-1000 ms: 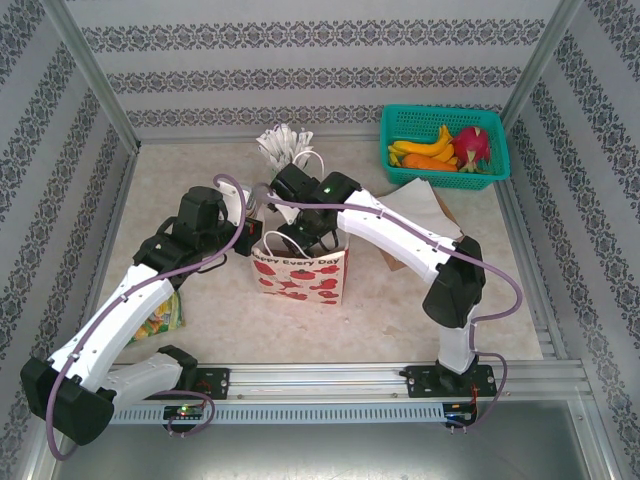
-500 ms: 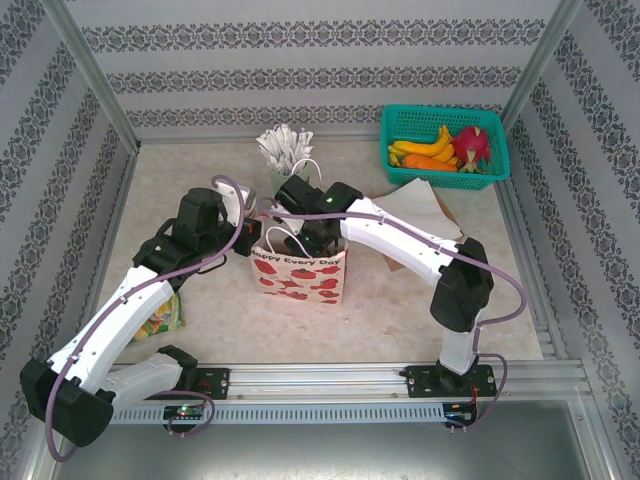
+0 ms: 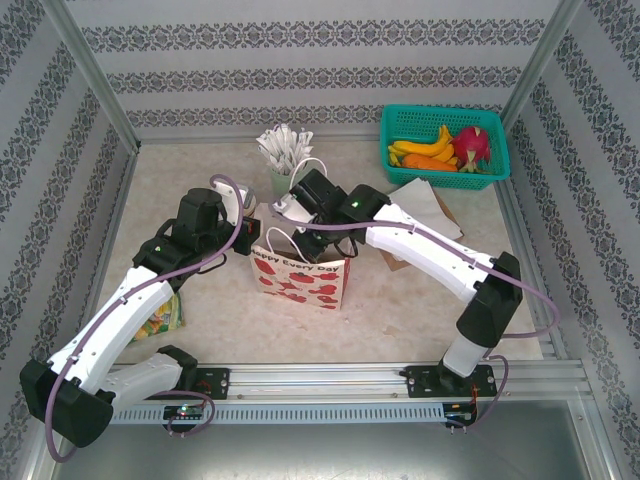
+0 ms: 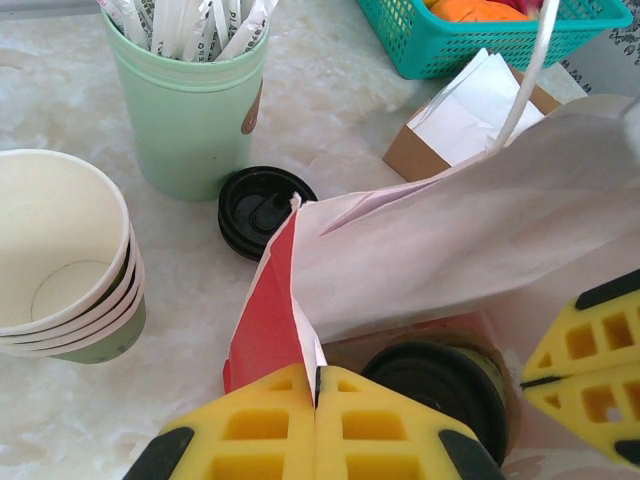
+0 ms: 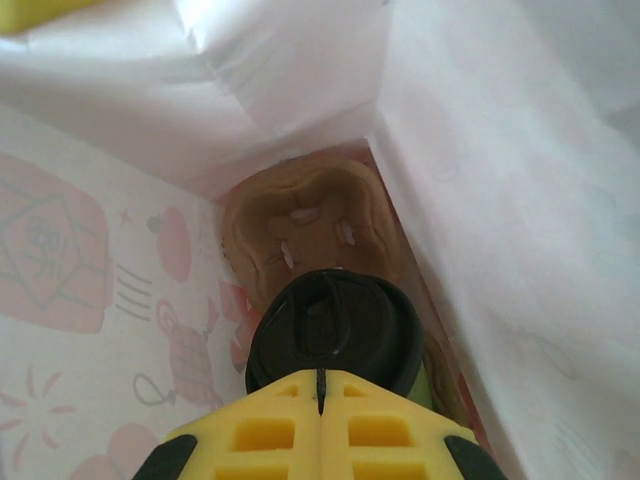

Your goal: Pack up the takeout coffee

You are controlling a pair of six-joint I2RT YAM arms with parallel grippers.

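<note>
My left claw [image 4: 316, 380] is pinched shut on the rim of the paper bag [image 4: 480, 220]. My right claw [image 5: 320, 380] is closed with nothing between its fingers, its tips just by the takeout coffee [image 5: 335, 330]. The coffee stands in the pulp carrier [image 5: 300, 215] at the bag's bottom. Nearby, a mint cup [image 4: 190, 130] holds wrapped sticks [image 4: 200, 20], and the stacked cups [image 4: 60, 260] sit empty.

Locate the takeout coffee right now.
The takeout coffee stands inside the paper bag at table centre, in a brown cup carrier, just beyond the right gripper in the right wrist view.
</note>
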